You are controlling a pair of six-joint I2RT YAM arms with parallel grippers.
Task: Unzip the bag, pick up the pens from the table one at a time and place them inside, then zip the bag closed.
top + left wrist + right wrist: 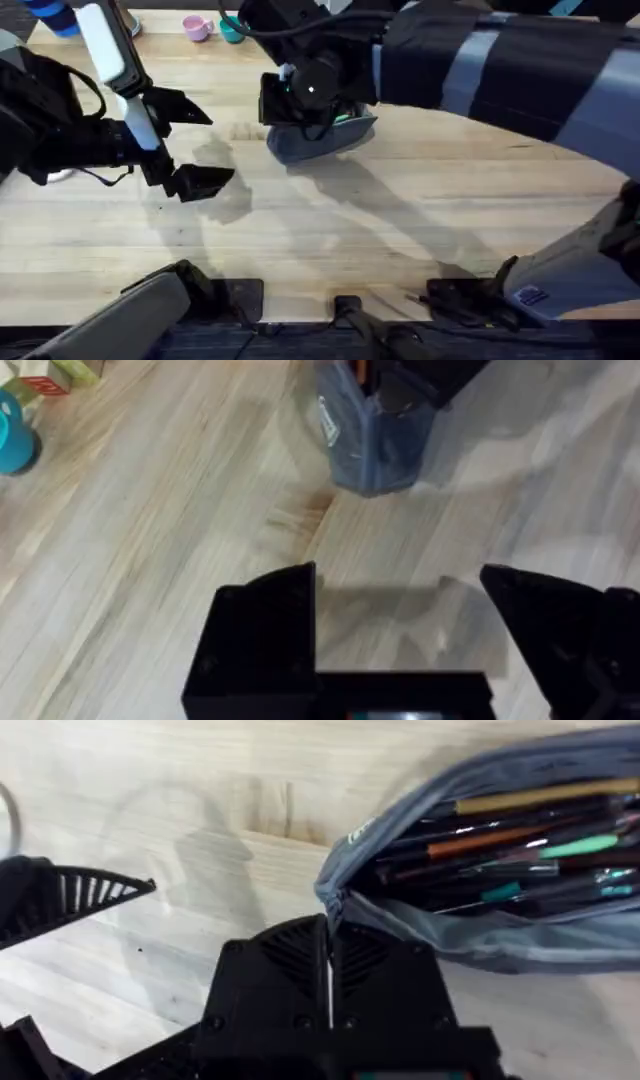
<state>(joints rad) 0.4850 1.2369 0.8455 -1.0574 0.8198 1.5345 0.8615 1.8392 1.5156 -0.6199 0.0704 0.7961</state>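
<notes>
The grey-blue bag (325,138) lies on the table (400,220) at centre back, its zipper open along the top. Several pens (500,840) lie inside it, with orange, green and tan barrels showing. My right gripper (330,935) reaches across from the right and is shut on the bag's (470,935) near end, at the corner where the zipper ends. In the overhead view it (295,118) covers the bag's left end. My left gripper (220,147) hovers open to the left of the bag with nothing between its fingers (265,620). The bag (375,440) stands ahead of them.
A pink cup (196,28) and a teal cup (231,30) stand at the table's back edge. A teal object (15,440) and small blocks (50,375) lie off to the back left. Bare wood stretches in front of the bag.
</notes>
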